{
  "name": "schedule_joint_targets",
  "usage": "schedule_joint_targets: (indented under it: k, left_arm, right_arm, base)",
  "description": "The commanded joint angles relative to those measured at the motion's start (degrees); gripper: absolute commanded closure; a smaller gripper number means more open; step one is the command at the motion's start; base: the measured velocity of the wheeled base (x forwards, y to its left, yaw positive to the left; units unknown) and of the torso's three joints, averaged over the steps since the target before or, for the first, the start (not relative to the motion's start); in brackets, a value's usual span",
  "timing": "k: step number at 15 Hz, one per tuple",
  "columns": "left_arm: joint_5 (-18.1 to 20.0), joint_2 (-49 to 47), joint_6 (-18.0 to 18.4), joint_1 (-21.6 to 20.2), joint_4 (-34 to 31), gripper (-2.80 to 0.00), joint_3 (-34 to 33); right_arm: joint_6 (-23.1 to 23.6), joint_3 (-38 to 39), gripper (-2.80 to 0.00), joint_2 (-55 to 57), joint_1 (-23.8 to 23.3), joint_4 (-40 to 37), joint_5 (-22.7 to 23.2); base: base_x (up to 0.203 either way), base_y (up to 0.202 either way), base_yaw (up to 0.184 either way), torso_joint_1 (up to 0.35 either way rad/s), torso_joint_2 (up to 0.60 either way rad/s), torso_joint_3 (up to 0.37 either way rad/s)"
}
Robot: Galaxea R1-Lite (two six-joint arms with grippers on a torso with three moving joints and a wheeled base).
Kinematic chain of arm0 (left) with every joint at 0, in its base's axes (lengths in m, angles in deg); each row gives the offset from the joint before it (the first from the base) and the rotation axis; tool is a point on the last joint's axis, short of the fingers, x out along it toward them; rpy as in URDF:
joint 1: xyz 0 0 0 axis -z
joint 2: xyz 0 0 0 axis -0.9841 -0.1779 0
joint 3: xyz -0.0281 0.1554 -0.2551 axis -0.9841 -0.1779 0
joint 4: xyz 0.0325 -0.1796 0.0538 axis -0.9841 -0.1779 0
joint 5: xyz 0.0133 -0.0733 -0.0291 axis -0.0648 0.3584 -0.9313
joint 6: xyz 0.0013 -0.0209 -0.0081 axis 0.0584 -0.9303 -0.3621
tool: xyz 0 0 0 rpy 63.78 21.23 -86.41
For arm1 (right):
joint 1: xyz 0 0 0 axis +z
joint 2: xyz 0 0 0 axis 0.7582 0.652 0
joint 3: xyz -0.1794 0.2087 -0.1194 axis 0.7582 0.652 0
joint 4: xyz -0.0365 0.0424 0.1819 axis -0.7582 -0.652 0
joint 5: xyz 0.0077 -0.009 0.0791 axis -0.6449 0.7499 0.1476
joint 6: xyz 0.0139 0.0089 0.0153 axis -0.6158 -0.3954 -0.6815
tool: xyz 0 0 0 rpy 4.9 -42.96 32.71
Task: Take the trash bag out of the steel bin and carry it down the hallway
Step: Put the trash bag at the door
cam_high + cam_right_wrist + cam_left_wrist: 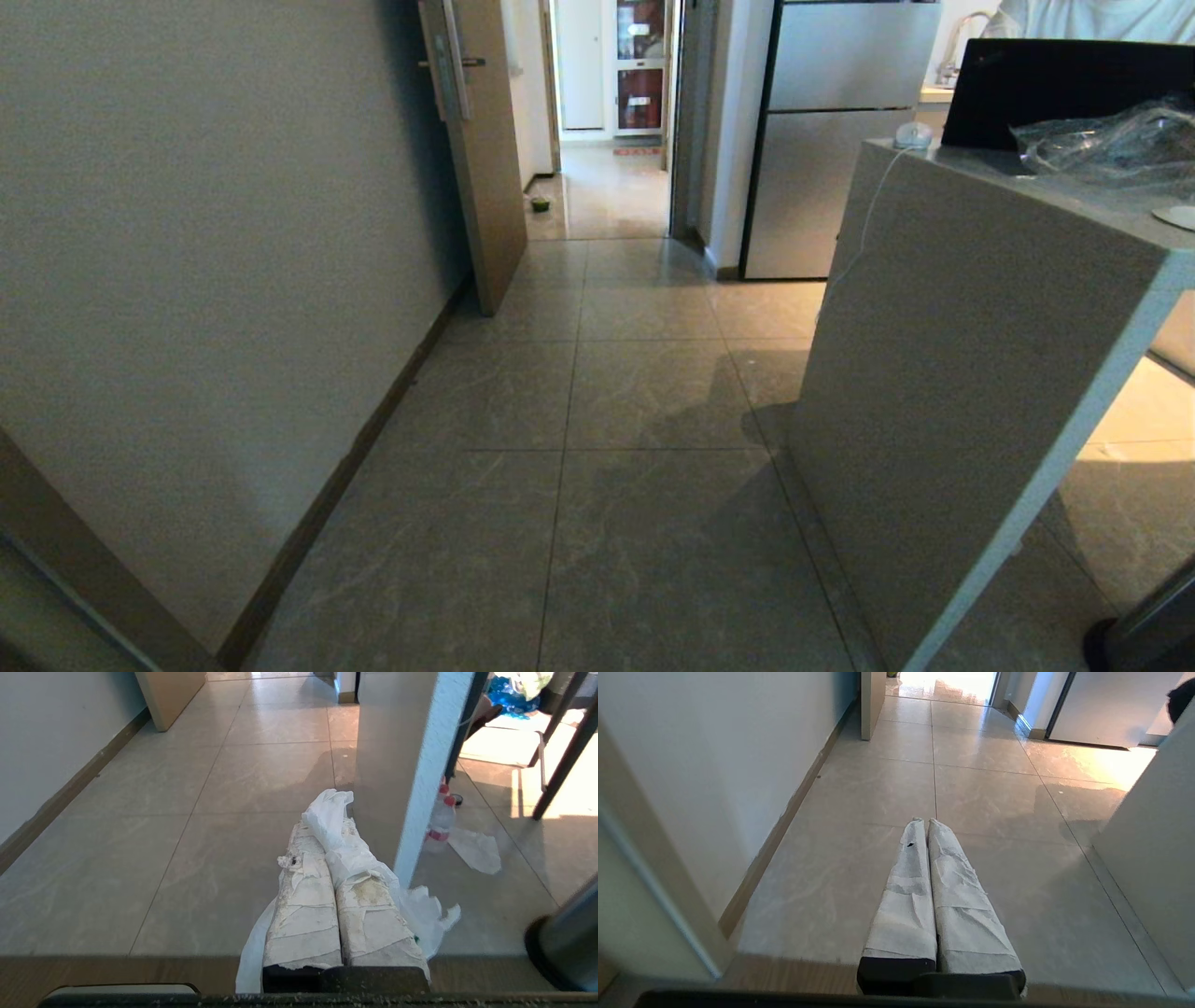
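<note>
Already the right gripper (329, 830) has its taped fingers pressed flat together with the thin white trash bag (345, 851) pinched between them; crumpled film bunches over the fingertips and trails back along both sides of the hand. Gripping it near the top like that makes sense to me, since such flimsy plastic would slip from a looser hold once the base rolls. How much of the bag hangs below the hand I cannot tell.

Just off to that hand's outer side, low down, stands the steel bin (565, 942), only its dark wall and black rim showing, so the bag looks to be out of it. Beyond the fingertips rises a pale counter end panel (420, 779), with a bottle (437, 821) and a flat white wrapper (474, 851) on the floor past it.

Across from it, the left gripper (924, 823) is closed too, fingers touching along their length and holding nothing, held slanting down above the tiles, idle by my reading.

Ahead of both hands the hallway (597, 373) runs between the wall and the counter toward an open door (481, 149); the carry seems the part left.
</note>
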Motion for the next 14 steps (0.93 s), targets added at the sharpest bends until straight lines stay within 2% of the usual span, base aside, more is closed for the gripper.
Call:
schedule_joint_targets:
  k: [1, 14]
  left_arm:
    - [-0.07, 0.0, -0.03, 0.02, 0.01, 0.0, -0.01]
    - [-0.07, 0.0, -0.12, 0.02, 0.01, 0.0, -0.01]
  right_arm:
    - [0.01, 0.0, 0.0, -0.01, -0.02, -0.03, 0.0]
    - [0.01, 0.0, 0.0, -0.01, -0.02, -0.03, 0.0]
  base:
    - [0.189, 0.0, 0.0, 0.002, 0.0, 0.002]
    - [0.191, 0.0, 0.001, 0.002, 0.0, 0.002]
